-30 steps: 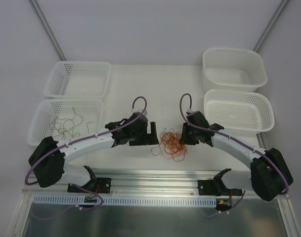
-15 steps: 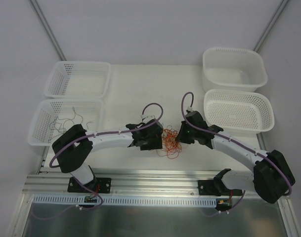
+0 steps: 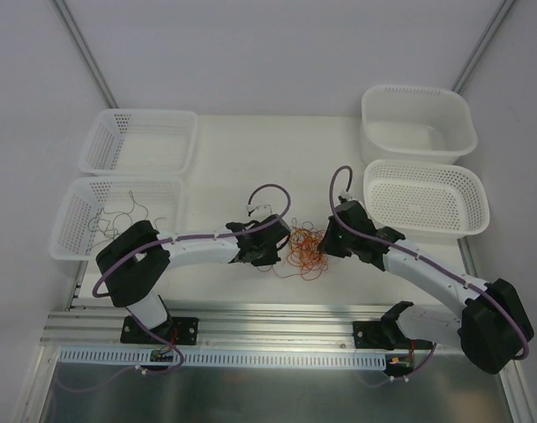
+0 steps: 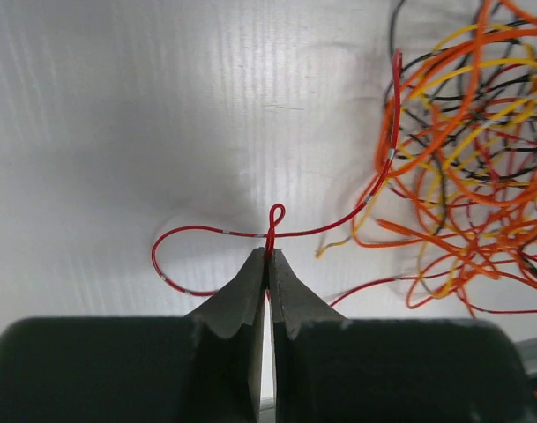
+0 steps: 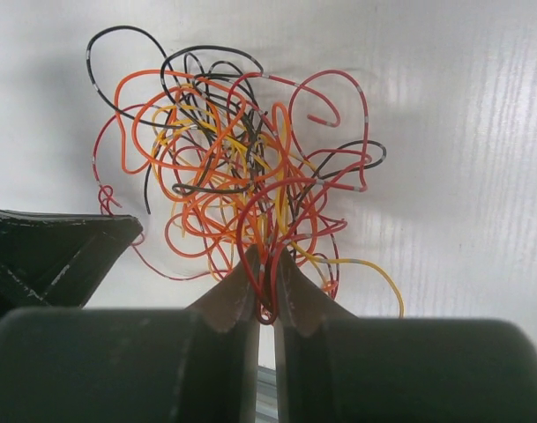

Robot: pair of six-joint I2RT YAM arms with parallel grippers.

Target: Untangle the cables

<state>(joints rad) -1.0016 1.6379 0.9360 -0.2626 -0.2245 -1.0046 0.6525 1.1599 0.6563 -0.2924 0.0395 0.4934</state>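
The cables (image 3: 305,251) lie as a tangle of orange, red, black and yellow wires on the white table between the two arms. My left gripper (image 3: 282,248) sits at the tangle's left edge. In the left wrist view this gripper (image 4: 268,254) is shut on a red cable (image 4: 206,232) that loops left and trails right into the tangle (image 4: 480,159). My right gripper (image 3: 326,243) is at the tangle's right side. Seen from the right wrist, it (image 5: 266,261) is shut on a red loop and a few neighbouring strands of the tangle (image 5: 242,167).
A white basket (image 3: 67,236) at the near left holds a few loose dark cables (image 3: 118,218). Behind it stands another mesh basket (image 3: 140,141). On the right are a solid white tub (image 3: 418,119) and a mesh basket (image 3: 427,198). A metal rail (image 3: 277,322) runs along the near edge.
The left arm came down beside the tangle and its jaws went from wide open to shut on a red cable. The right gripper closed on strands at the tangle's right.
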